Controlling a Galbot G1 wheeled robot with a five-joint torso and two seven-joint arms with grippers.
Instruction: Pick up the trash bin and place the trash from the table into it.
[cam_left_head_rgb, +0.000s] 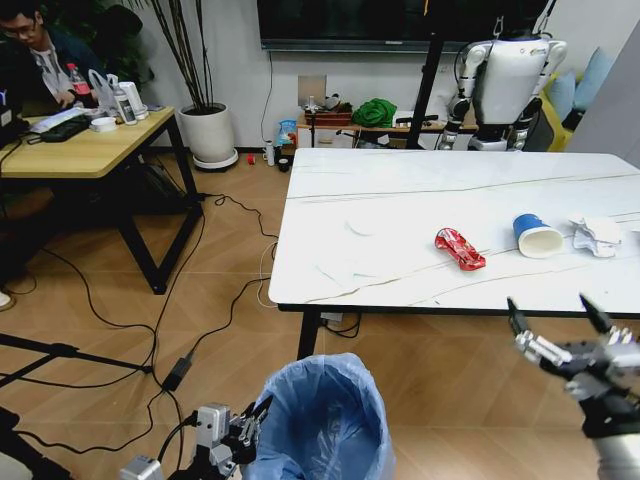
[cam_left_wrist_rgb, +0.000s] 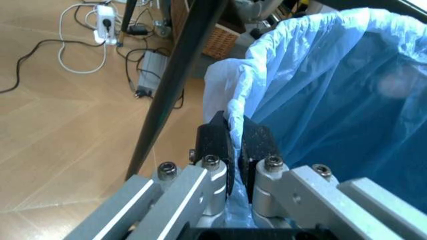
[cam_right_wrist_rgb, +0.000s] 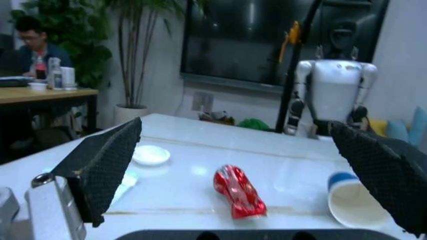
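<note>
You are looking at an office or robotics lab room. At the upper left of the head view stands a light wooden desk (cam_left_head_rgb: 85, 150) with a keyboard (cam_left_head_rgb: 55, 122), bottles and a person seated at it. Along the top edge a large dark wall screen (cam_left_head_rgb: 390, 22) hangs, with a tall potted plant (cam_left_head_rgb: 205, 125) to its left. At the upper right a white humanoid robot (cam_left_head_rgb: 505, 85) stands parked behind the white marble-look table (cam_left_head_rgb: 400, 235). Black cables (cam_left_head_rgb: 190, 330) trail over the wooden floor at centre left, and in the left wrist view a power strip (cam_left_wrist_rgb: 105, 14) lies at the upper left.
</note>
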